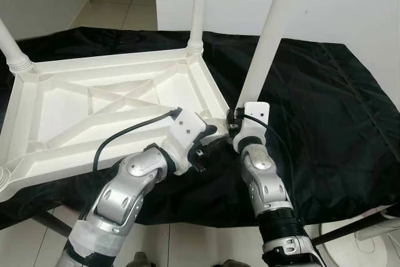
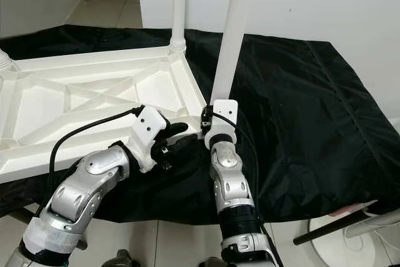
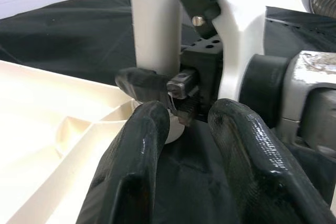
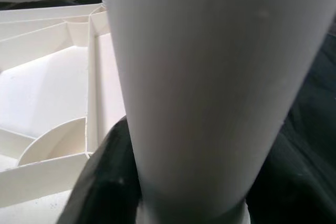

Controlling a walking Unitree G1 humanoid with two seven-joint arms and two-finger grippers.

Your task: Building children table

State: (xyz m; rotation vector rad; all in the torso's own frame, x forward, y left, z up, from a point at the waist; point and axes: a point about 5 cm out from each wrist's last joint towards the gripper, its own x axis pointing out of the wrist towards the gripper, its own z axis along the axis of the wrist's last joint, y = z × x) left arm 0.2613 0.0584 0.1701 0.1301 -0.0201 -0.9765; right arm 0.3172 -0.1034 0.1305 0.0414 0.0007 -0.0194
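- The tabletop (image 1: 94,101) lies upside down on a black cloth (image 1: 325,104), ribs up, so the corner sockets face upward to take legs
- Three legs already stand screwed in, one at the far corner at about 12 o'clock (image 1: 198,4), one at the left corner at about 10 o'clock (image 1: 12,51) and one at the near left corner
- The fourth leg (image 1: 269,35) stands nearly upright over the near right corner, at about 2 o'clock from the wrists; judged, it is being seated or turned into its socket
- Right gripper (image 4: 157,192) is clamped on that leg's base, one black finger (image 4: 102,182) on each side of the white tube
- Left gripper (image 3: 184,145) sits at 9 o'clock of the right one, just beside the same corner; its fingers (image 3: 134,171) are apart with nothing between them, likely bracing the tabletop's edge
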